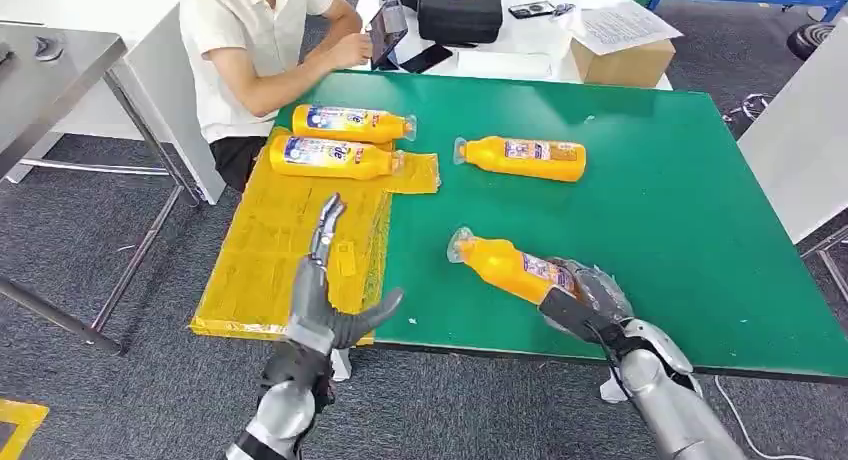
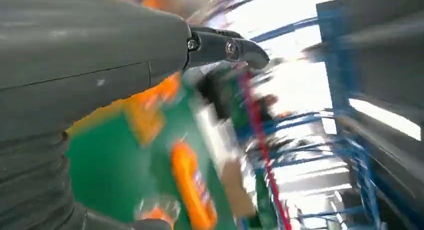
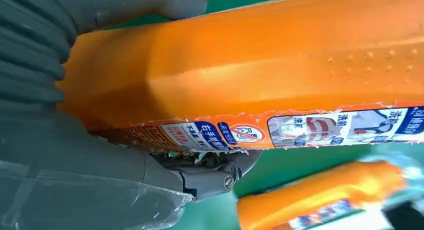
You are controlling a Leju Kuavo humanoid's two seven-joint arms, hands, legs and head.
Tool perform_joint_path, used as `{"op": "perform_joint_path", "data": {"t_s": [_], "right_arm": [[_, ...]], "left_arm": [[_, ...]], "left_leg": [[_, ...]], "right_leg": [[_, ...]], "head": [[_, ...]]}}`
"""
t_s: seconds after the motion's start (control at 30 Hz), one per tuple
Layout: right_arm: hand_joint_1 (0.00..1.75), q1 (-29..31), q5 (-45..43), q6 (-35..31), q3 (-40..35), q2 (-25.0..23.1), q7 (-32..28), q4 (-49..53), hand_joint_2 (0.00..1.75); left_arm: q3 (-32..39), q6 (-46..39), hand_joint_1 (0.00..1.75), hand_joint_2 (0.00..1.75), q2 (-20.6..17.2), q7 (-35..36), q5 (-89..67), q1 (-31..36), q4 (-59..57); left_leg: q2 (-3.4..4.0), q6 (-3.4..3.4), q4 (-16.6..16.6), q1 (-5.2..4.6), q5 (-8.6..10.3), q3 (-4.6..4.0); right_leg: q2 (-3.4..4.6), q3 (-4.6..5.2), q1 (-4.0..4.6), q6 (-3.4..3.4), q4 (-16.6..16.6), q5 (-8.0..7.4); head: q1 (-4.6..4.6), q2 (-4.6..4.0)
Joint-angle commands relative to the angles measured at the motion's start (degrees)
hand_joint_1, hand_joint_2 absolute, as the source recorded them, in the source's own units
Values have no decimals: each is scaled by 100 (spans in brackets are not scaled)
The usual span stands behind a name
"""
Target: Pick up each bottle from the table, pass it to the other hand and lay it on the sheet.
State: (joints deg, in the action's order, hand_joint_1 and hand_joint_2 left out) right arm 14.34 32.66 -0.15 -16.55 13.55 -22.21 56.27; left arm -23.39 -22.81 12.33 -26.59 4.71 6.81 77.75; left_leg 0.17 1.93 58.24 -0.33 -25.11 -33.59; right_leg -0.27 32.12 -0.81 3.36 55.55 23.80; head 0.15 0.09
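- Right hand [image 1: 590, 292] grips an orange bottle [image 1: 505, 266] by its base, near the green worktop's [image 1: 660, 180] front edge.
- Left hand [image 1: 325, 300] open, empty, over the yellow sheet [image 1: 270, 250].
- Two bottles [image 1: 335, 156] lie on the sheet's far end; another bottle [image 1: 522, 157] lies on the worktop right of the sheet.

We are seeing the head view evenly and brightly lit, the green table [image 1: 640, 180] sharp under soft shadows. The left wrist view is smearing badly, with white glare blowing out behind. The close orange bottle [image 3: 280, 65] is gleaming softly, slightly out of focus.
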Motion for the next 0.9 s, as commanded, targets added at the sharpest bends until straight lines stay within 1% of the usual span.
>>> {"op": "perform_joint_path", "data": {"t_s": [0.03,0.07,0.1,0.13,0.17,0.2,0.23,0.27,0.3,0.37,0.53,0.63,0.77,0.83,0.9], "right_arm": [[175,-823,-627,-174,-44,-644,-303,1376,175],[175,-768,-725,-230,-92,-719,-396,1402,175],[175,-736,-754,-251,-132,-757,-379,1419,175],[175,-717,-770,-264,-162,-762,-364,1422,175],[175,-692,-937,-316,-182,-829,-479,1438,175],[175,-680,-929,-311,-204,-851,-471,1441,175],[175,-661,-999,-342,-225,-879,-510,1444,175],[175,-634,-1089,-329,-261,-887,-580,1437,175],[175,-562,-1321,-197,-286,-951,-672,1391,175],[175,-536,-1364,-239,-269,-1018,-686,1350,175],[175,-502,-1366,-229,-360,-1097,-723,1235,175],[175,-502,-1366,-229,-360,-1097,-723,1235,175],[175,-477,-1366,-220,-379,-1106,-723,1192,175],[175,-370,-1261,-216,-565,-1186,-733,1011,175],[175,-264,-1179,-130,-840,-1294,-779,792,175]], "left_arm": [[243,1023,0,175,171,506,2094,-330,-784],[127,1191,0,175,86,702,2365,-399,-760],[80,1197,0,175,61,701,2414,-439,-749],[47,1197,0,0,35,705,2453,-449,-727],[-132,1332,0,0,-85,752,2566,-449,-667],[-137,1333,0,0,-88,752,2566,-455,-666],[-258,1423,0,175,-172,734,2552,-450,-566],[-443,1839,0,175,-286,485,2482,-432,-453],[-601,2114,0,175,-401,546,2356,-457,-317],[-734,2227,0,175,-484,521,2121,-476,-220],[-663,2259,0,175,-474,643,1984,-397,-430],[-663,2259,0,175,-474,643,1984,-397,-430],[-638,2245,0,175,-447,639,1948,-371,-476],[-695,2061,0,175,-455,637,1656,-252,-603],[-693,2088,0,175,-393,704,1625,-73,-825]], "left_leg": [[14,-20,-18,6,-3,12],[8,-13,-9,9,-3,7],[17,-19,-12,11,-2,2],[22,-14,-10,9,-3,-2],[26,-20,-12,13,-2,-9],[18,-14,-8,8,0,-24],[19,-14,-7,10,1,-38],[21,-18,-6,11,2,-50],[12,-18,-7,7,13,-71],[6,-17,-6,9,15,-83],[9,-24,-13,7,10,-74],[2,-20,-6,7,14,-97],[3,-21,-8,6,13,-96],[2,-21,-6,6,13,-97],[4,-21,-8,8,14,-97]], "right_leg": [[16,-2,6,-20,-8,2],[6,-1,8,-13,-5,3],[15,9,10,-19,-5,2],[18,14,8,-14,-1,2],[23,22,11,-21,-2,0],[14,32,7,-13,3,2],[15,47,8,-13,7,1],[18,59,8,-18,8,1],[10,74,4,-14,10,1],[12,78,5,-14,10,2],[17,69,4,-19,8,5],[9,89,4,-15,11,2],[11,90,4,-16,9,3],[10,91,4,-16,11,3],[12,91,5,-16,9,1]], "head": [[0,0],[2,0],[0,0],[0,0],[2,0],[0,0],[-2,0],[0,0],[0,0],[0,0],[0,0],[0,0],[0,0],[0,0],[0,0]]}}
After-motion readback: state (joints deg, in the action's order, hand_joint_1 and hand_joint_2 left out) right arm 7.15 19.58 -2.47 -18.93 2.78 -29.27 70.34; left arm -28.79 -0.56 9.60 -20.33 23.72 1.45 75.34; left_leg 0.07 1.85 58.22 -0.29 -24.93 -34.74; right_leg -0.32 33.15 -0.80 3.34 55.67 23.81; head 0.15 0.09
